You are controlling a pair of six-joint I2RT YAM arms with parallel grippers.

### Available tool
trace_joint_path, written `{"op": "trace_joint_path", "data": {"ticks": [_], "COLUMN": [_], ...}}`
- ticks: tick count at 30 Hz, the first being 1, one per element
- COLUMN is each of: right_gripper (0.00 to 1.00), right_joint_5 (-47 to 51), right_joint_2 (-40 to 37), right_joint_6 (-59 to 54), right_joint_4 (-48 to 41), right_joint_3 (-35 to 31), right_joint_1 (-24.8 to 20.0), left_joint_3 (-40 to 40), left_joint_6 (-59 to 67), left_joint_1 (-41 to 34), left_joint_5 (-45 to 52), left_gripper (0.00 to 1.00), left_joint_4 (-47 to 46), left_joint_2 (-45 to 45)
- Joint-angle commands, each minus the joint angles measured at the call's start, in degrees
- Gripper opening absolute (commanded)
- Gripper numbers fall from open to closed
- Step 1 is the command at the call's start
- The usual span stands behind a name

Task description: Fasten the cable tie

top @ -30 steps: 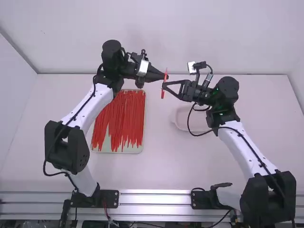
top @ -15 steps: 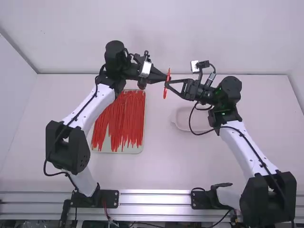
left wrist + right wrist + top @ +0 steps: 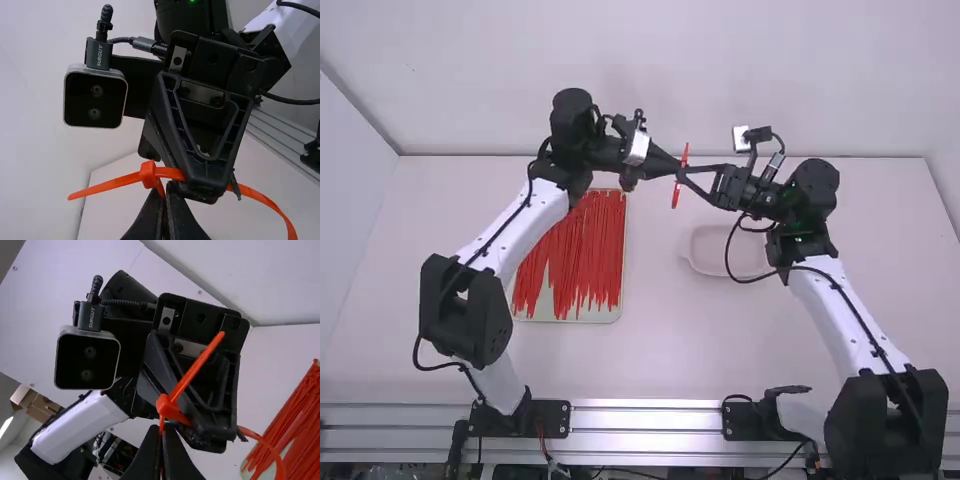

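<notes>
1. Two things lie nearest on the table (image 3: 650,330). A tray of spare ties (image 3: 575,255) sits on the side of the left gripper (image 3: 672,167). A shallow white dish (image 3: 713,250) sits on the side of the right gripper (image 3: 684,180).
2. Farther off, in the air, both grippers meet tip to tip, very close.
3. Left fingers (image 3: 179,222) are pressed together on the cable tie (image 3: 148,175), with its head just past their tips.
4. Right fingers (image 3: 150,452) are likewise pinched onto the strap beside the head. The tail juts beyond them and a wide loop curves off to one side.
5. Risk: the smooth strap could slip from either pinch under a pull, leaving the loop slack or dropping the tie.
6. Risk: with the tips this close, a skewed pull could knock the fingers together or twist the strap in the head.
</notes>
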Motion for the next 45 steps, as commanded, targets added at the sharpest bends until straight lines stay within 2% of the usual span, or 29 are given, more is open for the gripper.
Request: {"op": "trace_joint_path", "data": {"ticks": [1,6,12,13,16,20,29,38,45], "right_gripper": [0.00,0.00,0.01,0.07,0.35,0.46,0.49,0.49,0.42], "right_joint_5": [7.8,8.8,7.9,7.6,5.7,3.0,-1.0,-2.2,-2.4], "right_joint_2": [0.5,0.5,0.5,0.5,0.5,0.5,0.5,0.5,0.5], "right_joint_6": [-1.3,-1.4,-1.4,-1.3,-1.3,0.0,1.2,1.3,3.9], "right_joint_4": [-0.9,-0.8,-1.2,-1.2,-1.2,-1.0,-1.0,-1.1,1.6], "right_joint_3": [2.1,2.1,2.1,2.1,2.1,2.1,2.1,2.1,2.1], "right_joint_1": [-1.5,-2.1,-2.6,-2.5,-1.7,-2.0,-3.1,-6.0,-4.9], "left_joint_3": [-0.3,-0.3,-0.3,-0.3,-0.3,-0.3,-0.3,-0.3,-0.3], "left_joint_6": [0.7,3.5,2.7,2.3,-1.3,-3.4,-6.1,-7.5,-7.3], "left_joint_1": [-2.5,-2.6,-2.3,-2.2,-2.1,-0.9,-1.0,-2.4,-2.8], "left_joint_5": [7.4,7.4,7.4,7.4,7.4,7.4,7.4,7.4,7.4], "left_gripper": [0.02,0.02,0.02,0.02,0.02,0.02,0.02,0.02,0.02], "left_joint_4": [-1.1,-4.6,-3.5,-3.0,0.7,2.7,0.7,0.9,0.7], "left_joint_2": [-0.6,-0.6,-0.6,-0.6,-0.6,-0.6,-0.6,-0.8,-0.9]}}
